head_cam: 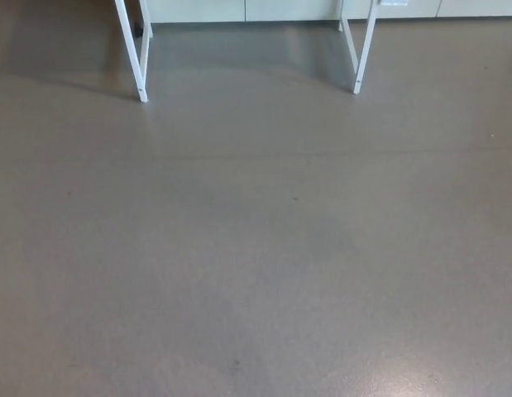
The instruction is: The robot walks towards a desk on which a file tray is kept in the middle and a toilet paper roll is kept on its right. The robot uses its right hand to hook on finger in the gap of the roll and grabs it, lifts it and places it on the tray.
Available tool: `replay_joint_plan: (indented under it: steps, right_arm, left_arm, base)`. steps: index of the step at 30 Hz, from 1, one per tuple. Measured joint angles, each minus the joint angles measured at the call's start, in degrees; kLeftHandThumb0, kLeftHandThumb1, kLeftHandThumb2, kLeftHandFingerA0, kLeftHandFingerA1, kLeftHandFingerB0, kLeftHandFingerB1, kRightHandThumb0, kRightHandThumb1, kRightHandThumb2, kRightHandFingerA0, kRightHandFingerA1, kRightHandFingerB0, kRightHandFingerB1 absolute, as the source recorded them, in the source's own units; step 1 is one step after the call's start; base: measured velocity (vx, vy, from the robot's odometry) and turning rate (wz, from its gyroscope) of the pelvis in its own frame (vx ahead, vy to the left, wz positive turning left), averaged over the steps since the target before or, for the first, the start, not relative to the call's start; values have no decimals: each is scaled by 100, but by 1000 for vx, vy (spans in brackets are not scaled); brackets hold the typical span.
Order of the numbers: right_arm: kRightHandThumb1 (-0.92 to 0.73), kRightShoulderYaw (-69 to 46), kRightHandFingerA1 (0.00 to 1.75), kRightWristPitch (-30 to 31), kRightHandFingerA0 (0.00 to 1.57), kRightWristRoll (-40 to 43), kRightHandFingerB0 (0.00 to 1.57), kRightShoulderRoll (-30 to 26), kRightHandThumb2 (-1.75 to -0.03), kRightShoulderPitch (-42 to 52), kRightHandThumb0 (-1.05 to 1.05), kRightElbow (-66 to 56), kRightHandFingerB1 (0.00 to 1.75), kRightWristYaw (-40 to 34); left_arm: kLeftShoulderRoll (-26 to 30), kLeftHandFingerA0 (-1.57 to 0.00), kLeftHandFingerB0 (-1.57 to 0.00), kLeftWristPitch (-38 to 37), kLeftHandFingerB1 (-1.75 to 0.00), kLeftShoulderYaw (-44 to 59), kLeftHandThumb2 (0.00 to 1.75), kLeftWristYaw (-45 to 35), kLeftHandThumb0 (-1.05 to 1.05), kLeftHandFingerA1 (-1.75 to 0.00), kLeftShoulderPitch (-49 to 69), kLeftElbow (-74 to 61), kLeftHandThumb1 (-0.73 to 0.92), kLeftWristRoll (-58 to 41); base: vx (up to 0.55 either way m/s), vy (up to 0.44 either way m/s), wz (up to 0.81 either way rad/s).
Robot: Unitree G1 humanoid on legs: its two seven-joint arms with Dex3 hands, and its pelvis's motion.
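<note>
Grey, smooth flooring (256, 248) fills nearly the whole head view, its matte surface carrying a few faint scuffs and small dark specks, with a soft pale sheen in the lower right corner. Two white metal desk legs stand at the top of the frame: the left desk leg (133, 51) slants down to a foot on the floor at upper left, and the right desk leg (362, 51) does the same at upper right of centre. Each leg shows a second, shorter white bar just behind it, closer to the wall. A dim shadow spreads on the floor beside the left leg, reaching toward the picture's left edge. Behind the legs, along the top edge, runs a pale baseboard or cabinet front (239, 10), split by thin vertical seams into panels. The desktop itself lies above the frame, so the file tray and the toilet paper roll cannot be seen from this angle, and their position cannot be told. Neither of the robot's hands enters the picture, and the state of their fingers cannot be told
</note>
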Motion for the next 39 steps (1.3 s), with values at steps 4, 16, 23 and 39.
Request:
replay_joint_plan:
  steps: [4, 16, 23, 39]
  right_arm:
    - [-50, -3, 54, 55, 11, 1, 6, -20, -100, 27, -29, -19, 50, 38]
    - [-50, -7, 54, 119, 11, 8, 6, -31, -100, 46, -29, -49, 50, 89]
    - [-50, -10, 54, 126, 11, 16, 6, -29, -100, 50, -29, -71, 50, 95]
    - [-50, -26, 54, 150, 11, 24, 6, -51, -100, -4, -29, -122, 50, 115]
  left_arm:
    - [42, -34, -29, -34, -70, 33, 100, -117, -37, -79, -32, 23, 75, -9]
    - [12, -34, -29, -97, -70, 44, 100, -282, -37, -79, -50, 80, 75, -20]
    - [115, -34, -29, -99, -70, 62, 100, -290, -37, -79, -102, 76, 75, -20]
    - [71, -34, -29, -99, -70, 60, 100, -336, -37, -79, -120, 68, 75, -21]
  base:
    - [8, 14, 15]
    - [82, 80, -6]
    - [240, 69, 3]
    - [328, -108, 6]
